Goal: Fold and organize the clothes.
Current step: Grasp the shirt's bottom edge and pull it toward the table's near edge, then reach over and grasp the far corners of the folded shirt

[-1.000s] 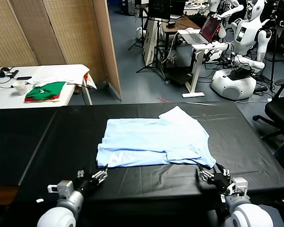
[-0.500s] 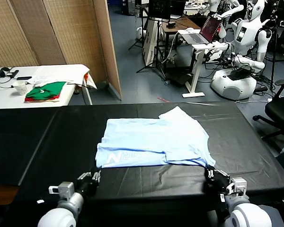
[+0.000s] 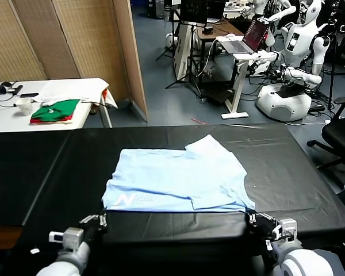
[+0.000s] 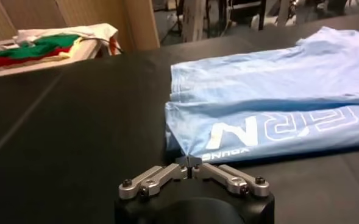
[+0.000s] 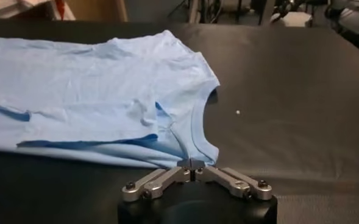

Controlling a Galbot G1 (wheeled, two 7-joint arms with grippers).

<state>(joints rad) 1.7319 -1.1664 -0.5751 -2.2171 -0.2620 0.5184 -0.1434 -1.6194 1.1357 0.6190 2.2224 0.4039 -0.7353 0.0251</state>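
Observation:
The pale blue T-shirt point(image 3: 178, 179) lies partly folded on the black table point(image 3: 40, 167), white lettering showing at its near left edge. My left gripper point(image 3: 101, 219) is shut on the shirt's near left corner point(image 4: 180, 150), seen pinched at the fingertips of the left gripper point(image 4: 189, 161) in the left wrist view. At the near right, my right gripper point(image 3: 253, 218) is shut on the shirt's corner by the neckline point(image 5: 199, 140); the right wrist view shows that fabric drawn into the right gripper point(image 5: 191, 163). Both grippers sit at the table's near edge.
A white side table point(image 3: 11, 112) at the back left carries folded green and red garments point(image 3: 54, 111), a white cloth point(image 3: 75, 89) and a cup point(image 3: 24, 106). A wicker screen point(image 3: 75, 40) stands behind. Other robots and a desk stand at the back right.
Both grippers closed on the shirt's near corners and drew back toward me. The shirt slid nearer and slightly left across the table.

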